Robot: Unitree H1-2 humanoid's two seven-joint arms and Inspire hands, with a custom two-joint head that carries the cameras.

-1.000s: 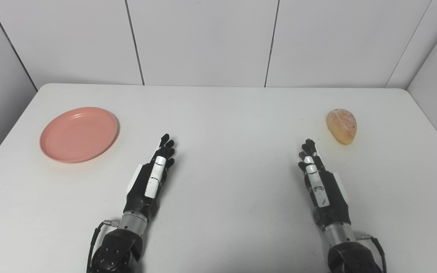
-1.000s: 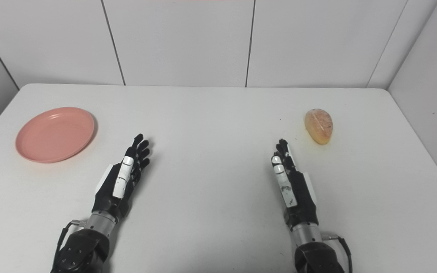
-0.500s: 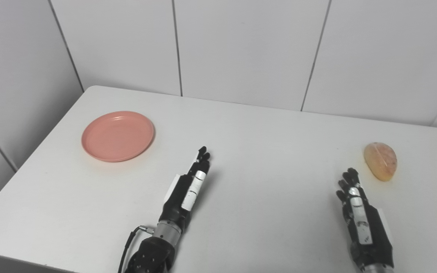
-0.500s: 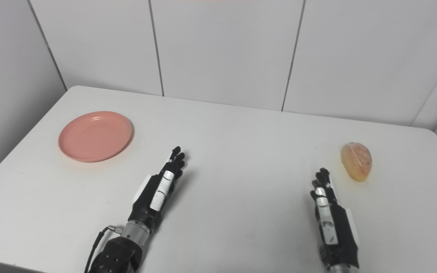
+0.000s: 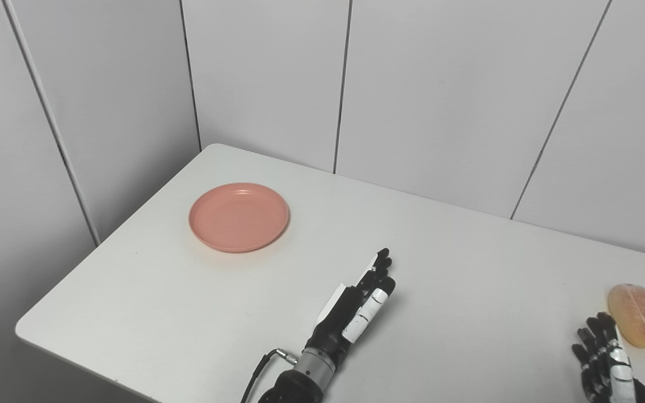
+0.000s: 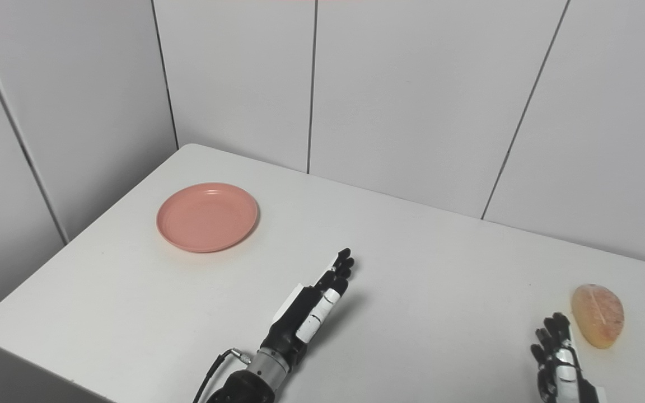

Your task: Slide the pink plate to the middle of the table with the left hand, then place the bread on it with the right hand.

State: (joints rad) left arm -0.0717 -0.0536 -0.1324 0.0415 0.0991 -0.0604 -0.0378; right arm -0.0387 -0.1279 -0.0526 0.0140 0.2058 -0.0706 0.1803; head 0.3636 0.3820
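Observation:
A round pink plate (image 5: 238, 216) lies flat on the white table (image 5: 457, 280), near its far left corner. My left hand (image 5: 359, 305) rests low over the table's middle, open, fingers stretched straight toward the back, well right of and nearer than the plate. An oval golden bread roll (image 5: 636, 314) lies at the right side. My right hand (image 6: 559, 361) is at the bottom right edge, open, fingers spread, just left of and below the bread without touching it. Neither hand holds anything.
White wall panels (image 5: 423, 101) close off the table at the back and on the left. The table's left edge (image 5: 104, 246) and its rounded near left corner (image 5: 23, 330) show, with a drop beyond them.
The whole picture has shifted right and down between frames, so the camera has turned left. The hands, plate and bread keep their places on the table.

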